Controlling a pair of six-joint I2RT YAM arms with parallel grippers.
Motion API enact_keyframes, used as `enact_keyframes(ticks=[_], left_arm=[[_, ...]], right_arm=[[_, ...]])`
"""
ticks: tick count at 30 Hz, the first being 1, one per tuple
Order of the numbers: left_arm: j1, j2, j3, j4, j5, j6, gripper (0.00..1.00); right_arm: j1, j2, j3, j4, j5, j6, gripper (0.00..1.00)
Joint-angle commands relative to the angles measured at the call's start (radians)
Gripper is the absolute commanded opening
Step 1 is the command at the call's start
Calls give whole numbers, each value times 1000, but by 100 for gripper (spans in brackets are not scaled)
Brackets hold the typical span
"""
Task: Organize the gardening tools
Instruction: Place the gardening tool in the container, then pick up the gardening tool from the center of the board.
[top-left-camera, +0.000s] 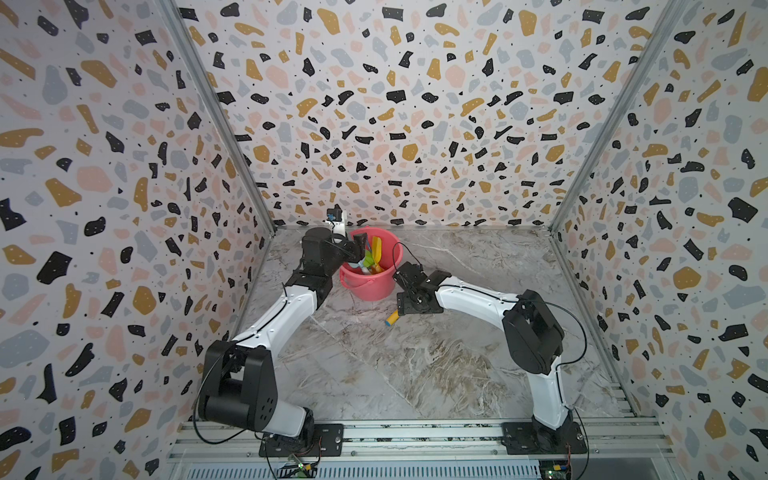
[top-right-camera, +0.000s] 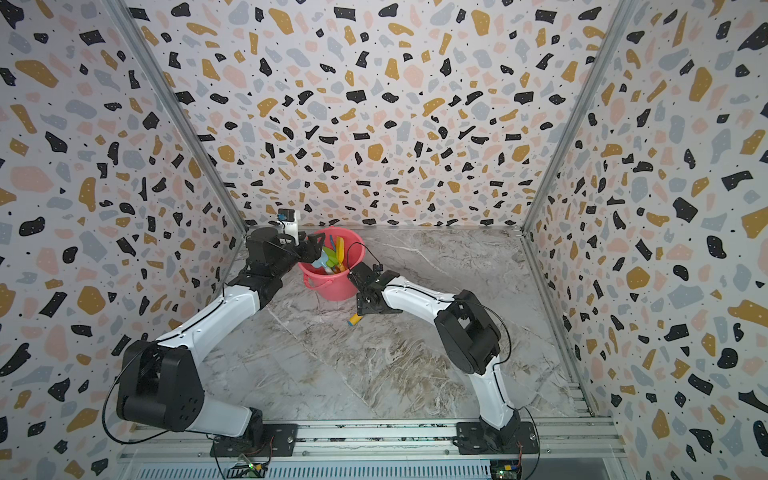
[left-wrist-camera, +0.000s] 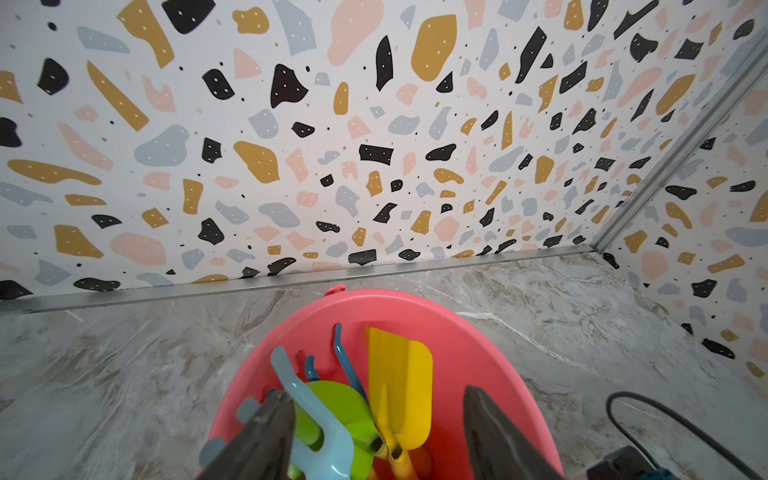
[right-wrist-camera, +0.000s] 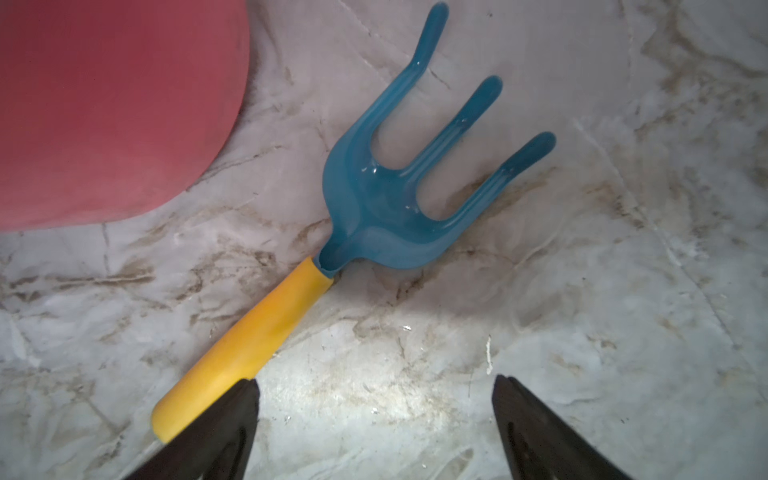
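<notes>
Basically almost done: four tools (left-wrist-camera: 399, 374) in the far-left pink bucket (top-left-camera: 370, 291), last dark-blue rake (right-wrist-camera: 386, 199) lying just near-right of it. Left gripper (left-wrist-camera: 376, 392) and right gripper (right-wrist-camera: 374, 380) both gape open, empty.

Nothing readable from my end, honestly. I can't spot any lettering, brand or number on the pink bucket (top-left-camera: 368, 286) or on the dark-blue rake (right-wrist-camera: 399, 187). The small circuit boards (top-left-camera: 556, 470) down by the front rail are way too tiny to make out.
</notes>
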Motion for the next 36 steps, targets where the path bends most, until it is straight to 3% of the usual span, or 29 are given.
enact_keyframes(ticks=[1, 5, 23, 36], left_arm=[[6, -28, 5, 54, 8, -40, 80], [7, -73, 5, 23, -6, -59, 100], [7, -234, 35, -163, -90, -58, 99], [7, -267, 39, -187, -125, -38, 99]], right_arm=[[7, 8, 53, -58, 26, 27, 94], [9, 30, 69, -68, 36, 40, 95], [29, 134, 132, -175, 66, 35, 93], [28, 14, -17, -189, 144, -1, 90]])
